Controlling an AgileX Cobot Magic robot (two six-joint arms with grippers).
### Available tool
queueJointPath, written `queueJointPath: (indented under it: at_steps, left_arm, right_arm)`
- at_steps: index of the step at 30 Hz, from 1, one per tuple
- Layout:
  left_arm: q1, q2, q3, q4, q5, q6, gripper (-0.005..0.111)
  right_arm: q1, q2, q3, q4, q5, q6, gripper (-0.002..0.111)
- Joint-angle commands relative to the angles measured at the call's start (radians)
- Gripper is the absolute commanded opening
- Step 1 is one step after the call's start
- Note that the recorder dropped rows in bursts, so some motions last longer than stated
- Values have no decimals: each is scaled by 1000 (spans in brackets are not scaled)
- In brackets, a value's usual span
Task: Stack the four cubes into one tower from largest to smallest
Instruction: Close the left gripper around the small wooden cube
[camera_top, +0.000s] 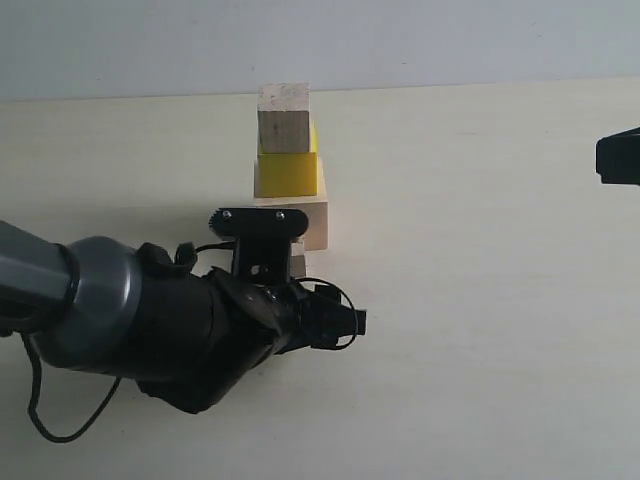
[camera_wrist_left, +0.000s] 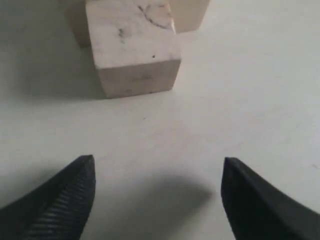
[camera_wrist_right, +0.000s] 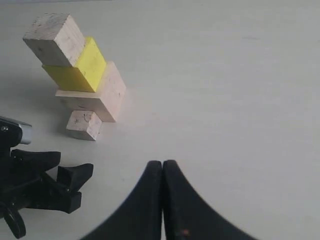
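Wood, pale and bare, makes the large cube (camera_top: 300, 222) at the bottom of the tower (camera_wrist_right: 80, 75), in the upper middle of the exterior view. The yellow cube (camera_top: 288, 172) sits on it, and the medium wood cube (camera_top: 284, 117) sits on the yellow one. The small wood cube (camera_wrist_left: 132, 47) is not up yet. It lies on the table (camera_top: 480, 300) just beside the big cube's foot; I cannot tell if they touch. So I think the last step is in hand: putting the small cube on top. The left gripper (camera_wrist_left: 158, 160) is wide open and holds nothing. Its arm comes in from the lower left, low over the table, and its fingers point at the small cube. Next it should slide forward, squeeze the cube, lift it high and set it down gently. The right gripper (camera_wrist_right: 162, 165) is closed tight on nothing, well apart.
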Motion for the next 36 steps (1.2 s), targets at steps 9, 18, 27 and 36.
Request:
queueJointPath:
  at_steps: [9, 18, 27, 36]
  left_arm:
    - [2, -3, -32, 50, -60, -7, 69]
    - [63, -3, -41, 55, -13, -11, 69]
    - [121, -1, -72, 60, 62, -7, 69]
    - [131, 20, -72, 91, 80, -7, 61]
  right_arm:
    - [1, -5, 4, 2, -5, -8, 0]
    - [1, -5, 4, 2, -5, -8, 0]
    - [1, -5, 4, 2, -5, -8, 0]
    - [1, -5, 4, 2, -5, -8, 0]
